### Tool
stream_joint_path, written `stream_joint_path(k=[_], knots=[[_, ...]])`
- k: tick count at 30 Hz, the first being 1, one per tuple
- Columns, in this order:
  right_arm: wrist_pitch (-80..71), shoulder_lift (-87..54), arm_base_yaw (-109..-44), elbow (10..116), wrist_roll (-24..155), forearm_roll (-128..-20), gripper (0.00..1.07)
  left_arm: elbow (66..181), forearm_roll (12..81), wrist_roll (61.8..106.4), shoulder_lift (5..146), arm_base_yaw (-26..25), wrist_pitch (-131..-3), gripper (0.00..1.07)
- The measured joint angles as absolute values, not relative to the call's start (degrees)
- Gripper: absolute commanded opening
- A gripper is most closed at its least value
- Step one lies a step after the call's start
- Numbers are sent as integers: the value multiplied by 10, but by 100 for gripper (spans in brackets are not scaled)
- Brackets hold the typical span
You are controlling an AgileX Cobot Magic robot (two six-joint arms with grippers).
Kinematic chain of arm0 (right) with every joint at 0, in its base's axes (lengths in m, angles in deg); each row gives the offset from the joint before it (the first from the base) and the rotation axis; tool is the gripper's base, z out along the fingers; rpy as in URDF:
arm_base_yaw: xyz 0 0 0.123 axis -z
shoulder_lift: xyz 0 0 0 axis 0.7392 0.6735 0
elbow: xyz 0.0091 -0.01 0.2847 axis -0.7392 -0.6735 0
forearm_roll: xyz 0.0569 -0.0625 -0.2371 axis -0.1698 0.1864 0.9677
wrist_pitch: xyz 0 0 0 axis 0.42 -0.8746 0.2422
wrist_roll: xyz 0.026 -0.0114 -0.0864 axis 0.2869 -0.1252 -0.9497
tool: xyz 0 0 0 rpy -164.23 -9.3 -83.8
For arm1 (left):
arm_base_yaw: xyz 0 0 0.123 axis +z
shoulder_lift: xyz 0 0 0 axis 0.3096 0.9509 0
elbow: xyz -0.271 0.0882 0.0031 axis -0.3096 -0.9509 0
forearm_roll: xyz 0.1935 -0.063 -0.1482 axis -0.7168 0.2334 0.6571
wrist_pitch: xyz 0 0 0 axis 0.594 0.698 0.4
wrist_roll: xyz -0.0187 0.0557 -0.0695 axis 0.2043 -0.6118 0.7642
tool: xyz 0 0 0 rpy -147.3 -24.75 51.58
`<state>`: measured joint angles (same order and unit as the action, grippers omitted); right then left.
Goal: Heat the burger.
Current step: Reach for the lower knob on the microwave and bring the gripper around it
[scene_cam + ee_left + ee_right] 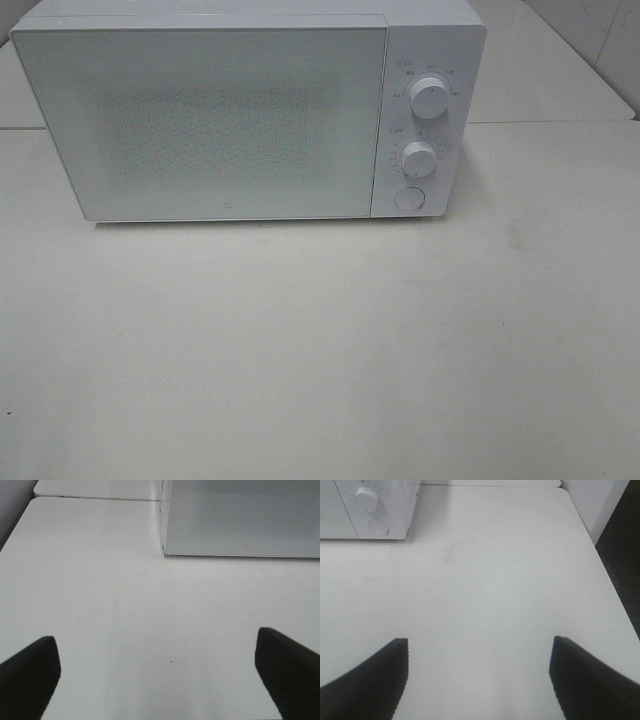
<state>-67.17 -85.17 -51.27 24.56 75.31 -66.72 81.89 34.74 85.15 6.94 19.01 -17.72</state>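
Note:
The burger is not in any view. A white microwave (pixel 240 110) stands at the back of the white table (pixel 320 350) with its door shut. It has two round knobs (pixel 428 97) and a round button (pixel 408 198) on its right panel. Neither gripper shows in the exterior high view. In the left wrist view my left gripper (pixel 157 672) is open and empty over the bare table, with the microwave (pixel 240 517) ahead of it. In the right wrist view my right gripper (pixel 479 680) is open and empty, with the microwave's panel (pixel 375 510) ahead of it.
A second white table (pixel 560 70) adjoins behind the microwave on the right. In the right wrist view the table's edge (pixel 607 580) drops off to dark floor. A faint smudge (pixel 451 552) marks the tabletop.

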Motion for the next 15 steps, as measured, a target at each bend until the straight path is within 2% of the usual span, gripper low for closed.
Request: stream_joint_path(k=[15], knots=[[-653,-816,-513,256,753,-685,76,819,347,852,69,190,-177,98]])
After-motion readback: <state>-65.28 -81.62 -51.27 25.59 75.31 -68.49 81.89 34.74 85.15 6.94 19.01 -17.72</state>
